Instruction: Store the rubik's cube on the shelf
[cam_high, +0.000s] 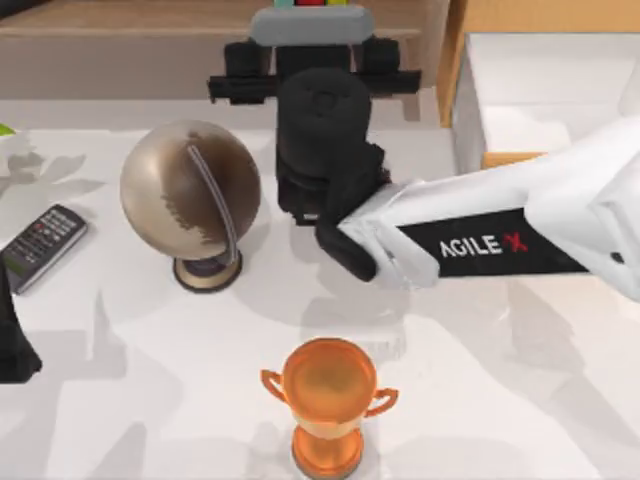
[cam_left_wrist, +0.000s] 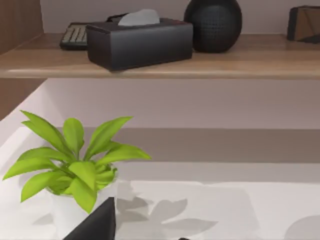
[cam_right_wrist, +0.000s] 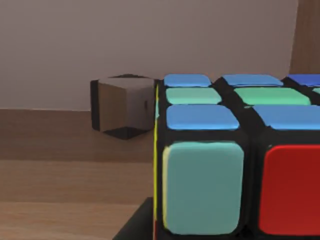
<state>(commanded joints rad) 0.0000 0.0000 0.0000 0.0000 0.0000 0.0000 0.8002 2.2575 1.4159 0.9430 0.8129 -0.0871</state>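
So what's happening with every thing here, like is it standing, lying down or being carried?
Colourful stickered rubik's cube: at the right gripper, over the shelf.
Long light-brown wooden shelf: cube at its edge.
Brown-and-cream globe: upright on its stand.
Orange trophy cup: upright.
Dark remote control: lying flat.
Green potted plant: upright.
Left gripper: parked near the plant.

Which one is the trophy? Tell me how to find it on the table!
Look at the white table from above and go to its near edge, in the middle. The trophy stands there, in front of the globe and the right arm. It is shiny orange with two curly handles, unlike the round brownish globe on its stand.
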